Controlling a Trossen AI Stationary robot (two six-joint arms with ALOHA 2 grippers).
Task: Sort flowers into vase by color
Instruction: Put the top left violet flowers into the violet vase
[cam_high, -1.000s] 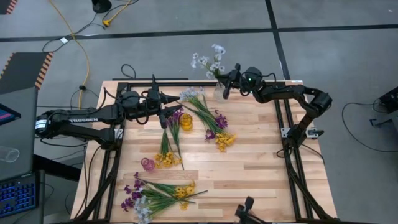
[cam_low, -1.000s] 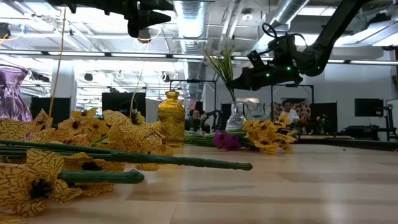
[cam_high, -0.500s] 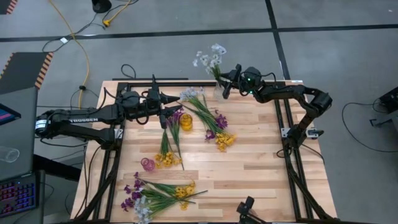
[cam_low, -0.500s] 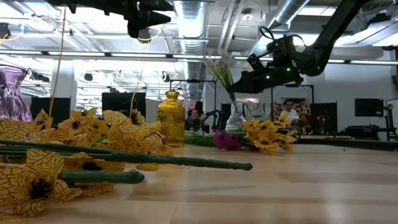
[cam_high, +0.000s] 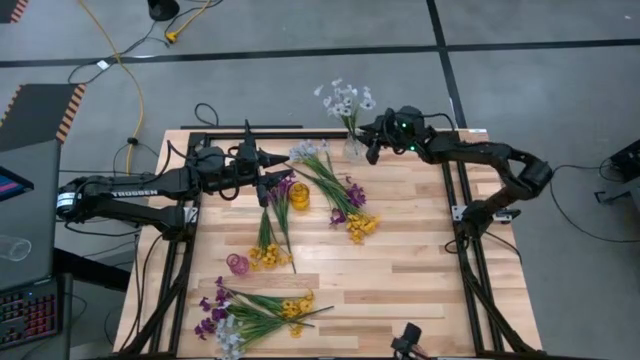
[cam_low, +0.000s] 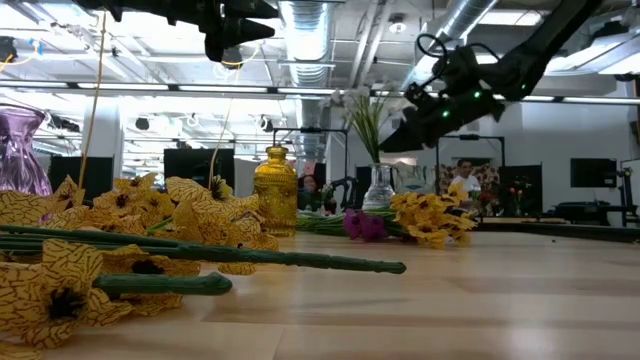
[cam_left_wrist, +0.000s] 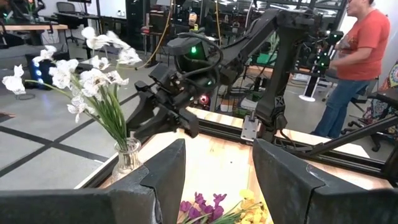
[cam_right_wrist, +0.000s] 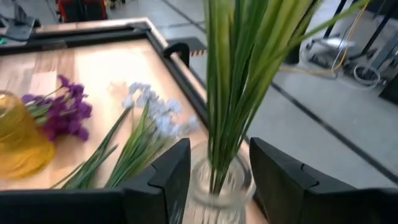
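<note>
White flowers (cam_high: 343, 99) stand in the vase (cam_high: 354, 149) just before the right gripper (cam_high: 372, 139), fingers spread, empty.

A glass vase (cam_high: 352, 148) stands at the far edge of the tabletop (cam_high: 420, 270), right of centre, with a spray of flowers (cam_high: 343, 100) upright in it. The right gripper (cam_high: 372, 142) sits just beside the vase on its right. A second vase (cam_high: 299, 194) stands left of centre, just beside the left gripper (cam_high: 266, 175). A third vase (cam_high: 238, 264) lies nearer the front left. Loose flower bunches (cam_high: 335, 190) lie between the first two vases, beside the third vase, and at the front left edge.
</note>
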